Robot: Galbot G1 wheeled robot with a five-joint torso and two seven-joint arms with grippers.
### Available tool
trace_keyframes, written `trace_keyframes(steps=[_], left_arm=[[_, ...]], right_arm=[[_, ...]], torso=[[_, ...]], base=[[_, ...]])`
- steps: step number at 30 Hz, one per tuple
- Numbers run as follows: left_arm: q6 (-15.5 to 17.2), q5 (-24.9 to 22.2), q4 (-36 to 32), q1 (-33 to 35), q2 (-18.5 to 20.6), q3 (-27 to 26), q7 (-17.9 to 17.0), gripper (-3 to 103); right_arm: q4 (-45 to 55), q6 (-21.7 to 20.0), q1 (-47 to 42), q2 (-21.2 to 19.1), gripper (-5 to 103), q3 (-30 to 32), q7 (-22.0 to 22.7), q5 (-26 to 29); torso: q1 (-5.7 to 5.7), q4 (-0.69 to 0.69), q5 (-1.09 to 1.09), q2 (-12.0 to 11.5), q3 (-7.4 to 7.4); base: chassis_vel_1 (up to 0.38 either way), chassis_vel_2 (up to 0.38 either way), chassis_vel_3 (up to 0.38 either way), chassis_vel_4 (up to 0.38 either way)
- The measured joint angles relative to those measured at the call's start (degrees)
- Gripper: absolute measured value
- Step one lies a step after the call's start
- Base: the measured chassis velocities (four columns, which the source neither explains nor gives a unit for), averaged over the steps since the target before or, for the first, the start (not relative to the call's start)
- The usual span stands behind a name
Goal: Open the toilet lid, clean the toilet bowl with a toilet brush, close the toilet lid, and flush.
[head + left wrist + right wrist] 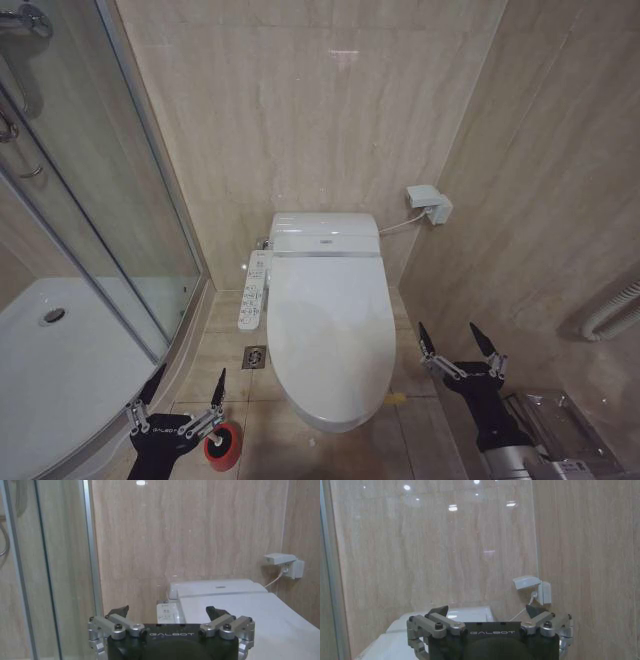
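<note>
Left gripper [187,395] spread wide, empty, low beside the red brush holder [224,445]; right gripper [460,347] equally open, empty, just right of the lid [328,335]. Lid is down over the bowl, long axis from the back wall toward the robot, hinge at the wall. Judgement: hook the lid's near front edge from below, lift in an arc rearward.

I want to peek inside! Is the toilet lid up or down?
Down. The toilet lid lies flat over the bowl, hiding the inside.
</note>
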Motion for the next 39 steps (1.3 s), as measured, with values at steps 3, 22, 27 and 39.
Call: trace_keyframes(steps=[3, 22, 27, 39], left_arm=[[0.00, 0.00, 0.00, 0.00, 0.00, 0.00, 0.00, 100], [0.00, 0.00, 0.00, 0.00, 0.00, 0.00, 0.00, 100], [0.00, 0.00, 0.00, 0.00, 0.00, 0.00, 0.00, 100], [0.00, 0.00, 0.00, 0.00, 0.00, 0.00, 0.00, 100]], right_arm=[[0.00, 0.00, 0.00, 0.00, 100, 0.00, 0.00, 0.00], [0.00, 0.00, 0.00, 0.00, 100, 0.00, 0.00, 0.00], [0.00, 0.00, 0.00, 0.00, 100, 0.00, 0.00, 0.00], [0.00, 0.00, 0.00, 0.00, 100, 0.00, 0.00, 0.00]], torso=[[0.00, 0.00, 0.00, 0.00, 0.00], [0.00, 0.00, 0.00, 0.00, 0.00], [0.00, 0.00, 0.00, 0.00, 0.00], [0.00, 0.00, 0.00, 0.00, 0.00]], base=[[0.000, 0.000, 0.000, 0.000], [0.000, 0.000, 0.000, 0.000], [0.000, 0.000, 0.000, 0.000], [0.000, 0.000, 0.000, 0.000]])
